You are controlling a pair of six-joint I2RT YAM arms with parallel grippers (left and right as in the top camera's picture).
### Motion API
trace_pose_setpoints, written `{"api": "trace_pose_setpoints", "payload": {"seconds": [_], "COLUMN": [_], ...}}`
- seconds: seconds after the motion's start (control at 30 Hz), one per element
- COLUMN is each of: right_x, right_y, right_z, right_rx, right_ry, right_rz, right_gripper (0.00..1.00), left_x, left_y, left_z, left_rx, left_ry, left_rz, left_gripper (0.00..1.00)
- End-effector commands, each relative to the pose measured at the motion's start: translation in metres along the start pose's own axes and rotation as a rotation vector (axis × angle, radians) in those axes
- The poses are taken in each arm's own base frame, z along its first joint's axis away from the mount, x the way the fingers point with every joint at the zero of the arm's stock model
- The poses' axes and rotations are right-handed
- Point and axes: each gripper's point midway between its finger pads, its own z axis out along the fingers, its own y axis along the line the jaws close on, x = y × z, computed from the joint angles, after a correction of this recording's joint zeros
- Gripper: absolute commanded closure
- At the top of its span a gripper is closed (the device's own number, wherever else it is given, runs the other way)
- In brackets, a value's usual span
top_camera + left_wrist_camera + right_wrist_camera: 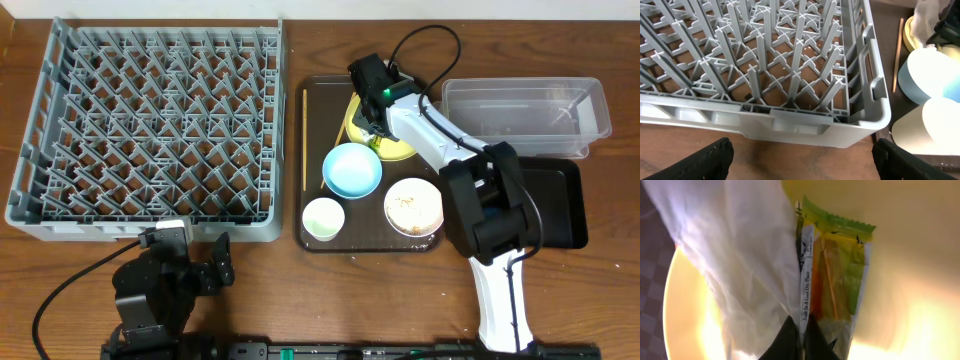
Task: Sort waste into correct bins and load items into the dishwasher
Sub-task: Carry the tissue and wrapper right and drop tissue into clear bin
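My right gripper is down on the yellow plate on the brown tray, its fingers shut on the edge of the green-and-yellow sachet wrapper. The white napkin lies against the sachet on the plate. The light blue bowl, the white bowl with rice scraps and the small white cup stand on the tray. A chopstick lies along its left edge. My left gripper is open, empty, in front of the grey dish rack.
The dark brown serving tray sits right of the dish rack. The clear tub stands at the back right, and the black tray lies in front of it, partly under my right arm.
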Motion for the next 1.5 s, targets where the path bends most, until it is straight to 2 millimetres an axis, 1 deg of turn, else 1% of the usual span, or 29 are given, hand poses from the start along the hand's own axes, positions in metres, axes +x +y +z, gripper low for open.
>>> {"api": "trace_pose_setpoints", "payload": {"seconds": [0.0, 0.07, 0.13, 0.23, 0.33, 0.4, 0.47, 0.5, 0.57, 0.6, 0.67, 0.7, 0.83, 0.9, 0.97, 1.07, 1.17, 1.3, 1.47], "right_x": [-0.001, -0.011, -0.026, -0.054, -0.084, -0.099, -0.116, -0.123, -0.134, -0.138, -0.145, -0.146, -0.145, -0.143, -0.143, -0.144, -0.143, -0.139, -0.13], "right_y": [0.0, 0.004, 0.008, 0.012, 0.008, 0.001, -0.016, -0.026, -0.048, -0.058, -0.087, -0.095, -0.141, -0.159, -0.172, -0.183, -0.187, -0.192, -0.203], "right_z": [0.004, -0.009, -0.031, -0.076, -0.129, -0.159, -0.187, -0.197, -0.209, -0.21, -0.208, -0.206, -0.193, -0.189, -0.188, -0.186, -0.183, -0.178, -0.165], "right_rx": [0.004, -0.02, -0.064, -0.131, -0.195, -0.224, -0.234, -0.227, -0.2, -0.181, -0.123, -0.109, -0.019, 0.017, 0.041, 0.059, 0.069, 0.088, 0.129], "right_ry": [0.0, -0.02, -0.048, -0.116, -0.198, -0.242, -0.287, -0.305, -0.329, -0.333, -0.325, -0.318, -0.256, -0.236, -0.226, -0.222, -0.218, -0.216, -0.221], "right_rz": [-0.026, -0.028, -0.024, -0.003, 0.019, 0.047, 0.084, 0.104, 0.14, 0.162, 0.241, 0.265, 0.453, 0.529, 0.58, 0.61, 0.616, 0.656, 0.741], "right_gripper": [0.99, 0.99, 0.99, 0.99, 0.99, 0.98, 0.98, 0.98, 0.98, 0.98, 0.98, 0.98, 0.98, 0.99, 0.99, 0.98, 0.98, 0.98, 0.98], "left_x": [-0.005, -0.005, -0.005, -0.005, -0.005, -0.005, -0.005, -0.005, -0.005, -0.005, -0.005, -0.005, -0.005, -0.005, -0.005, -0.005, -0.005, -0.005, -0.005], "left_y": [-0.003, -0.003, -0.003, -0.003, -0.003, -0.003, -0.003, -0.003, -0.003, -0.003, -0.003, -0.003, -0.003, -0.003, -0.003, -0.003, -0.003, -0.003, -0.003], "left_z": [-0.003, -0.003, -0.003, -0.003, -0.003, -0.003, -0.003, -0.003, -0.003, -0.003, -0.003, -0.003, -0.003, -0.003, -0.003, -0.003, -0.003, -0.003, -0.003], "left_rx": [0.013, 0.013, 0.013, 0.013, 0.013, 0.013, 0.013, 0.013, 0.013, 0.013, 0.013, 0.013, 0.013, 0.013, 0.013, 0.013, 0.013, 0.013, 0.013], "left_ry": [-0.015, -0.015, -0.015, -0.015, -0.015, -0.015, -0.015, -0.015, -0.015, -0.015, -0.015, -0.015, -0.015, -0.015, -0.015, -0.015, -0.015, -0.015, -0.015], "left_rz": [-0.012, -0.013, -0.013, -0.012, -0.013, -0.012, -0.013, -0.012, -0.012, -0.012, -0.012, -0.012, -0.012, -0.012, -0.012, -0.012, -0.012, -0.012, -0.012], "left_gripper": [0.09, 0.09, 0.1, 0.09, 0.1, 0.09, 0.1, 0.09, 0.1, 0.1, 0.1, 0.1, 0.09, 0.09, 0.1, 0.09, 0.09, 0.1, 0.1]}}
